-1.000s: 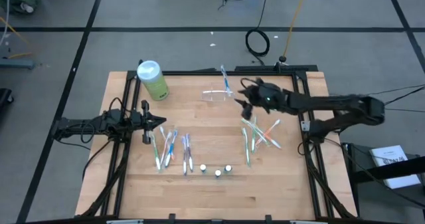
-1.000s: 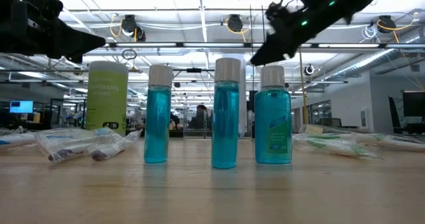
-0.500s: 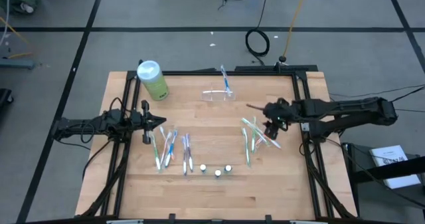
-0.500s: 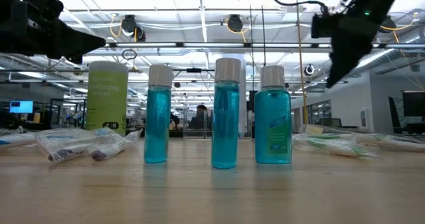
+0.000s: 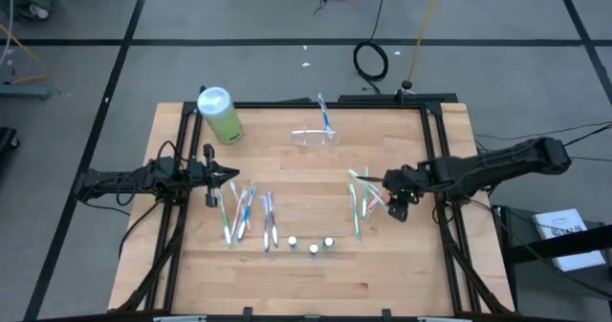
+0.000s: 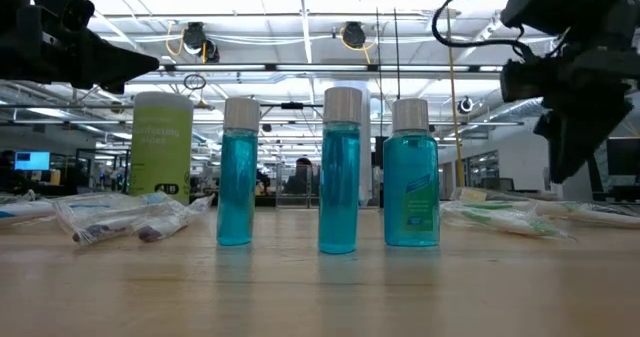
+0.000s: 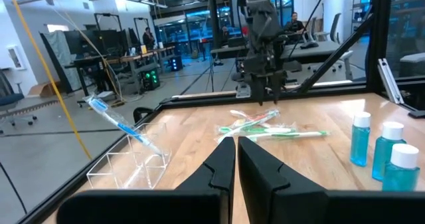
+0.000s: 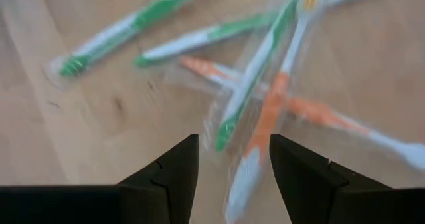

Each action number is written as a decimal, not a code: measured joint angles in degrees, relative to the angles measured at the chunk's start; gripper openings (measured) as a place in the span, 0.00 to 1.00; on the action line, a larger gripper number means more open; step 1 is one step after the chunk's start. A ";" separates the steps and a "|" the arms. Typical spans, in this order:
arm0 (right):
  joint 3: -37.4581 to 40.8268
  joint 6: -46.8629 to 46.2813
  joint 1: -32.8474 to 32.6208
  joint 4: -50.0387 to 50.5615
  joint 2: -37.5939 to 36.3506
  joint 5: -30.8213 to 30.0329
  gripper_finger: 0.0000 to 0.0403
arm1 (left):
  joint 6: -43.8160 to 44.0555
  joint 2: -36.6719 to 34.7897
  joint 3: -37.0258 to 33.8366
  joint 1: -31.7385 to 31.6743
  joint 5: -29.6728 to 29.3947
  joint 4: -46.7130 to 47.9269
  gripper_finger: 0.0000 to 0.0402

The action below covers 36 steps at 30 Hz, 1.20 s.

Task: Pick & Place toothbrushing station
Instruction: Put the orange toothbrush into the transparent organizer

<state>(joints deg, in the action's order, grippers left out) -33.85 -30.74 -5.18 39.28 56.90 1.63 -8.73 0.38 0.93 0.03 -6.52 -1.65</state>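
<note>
The toothbrushing station (image 5: 316, 138) is a small clear holder standing at the table's far middle. A blue toothbrush (image 5: 325, 118) leans in it; the left wrist view shows the station (image 7: 129, 165) too. My right gripper (image 5: 396, 209) hangs open, pointing steeply down, over the near right part of a pile of wrapped green and orange toothbrushes (image 8: 265, 98). Its fingers (image 8: 174, 167) are above the pile and touch nothing. My left gripper (image 5: 234, 175) waits shut and level at the table's left, far from the station.
A light-green bottle (image 5: 221, 114) with a white cap stands at the far left. More wrapped toothbrushes (image 5: 247, 212) lie left of the middle. Three small blue bottles (image 5: 311, 246) stand in a row near the front. Bare wood lies between the station and the right-hand pile.
My right gripper has left the spot beside the station and moved toward the table's right and near edges. It has sunk and tipped from a downward slant to steeply downward, and now hangs over the right-hand toothbrush pile. Nothing on the table has moved.
</note>
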 joint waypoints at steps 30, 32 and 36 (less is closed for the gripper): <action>10.40 -6.36 -5.22 -9.49 0.90 -8.92 0.13 | -0.04 -0.01 -0.22 0.00 -0.15 -2.68 0.06; 10.43 -6.27 -5.20 -10.64 0.96 -11.01 0.10 | -0.04 -0.01 -0.22 -0.01 -0.15 -2.73 0.06; 10.43 -5.86 -5.00 -11.84 0.84 -12.78 0.10 | -0.04 0.00 -0.22 0.01 -0.13 -2.75 0.06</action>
<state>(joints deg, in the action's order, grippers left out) -23.42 -36.59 -10.18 27.44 57.74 -11.15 -8.78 0.37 0.71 0.03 -6.66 -4.40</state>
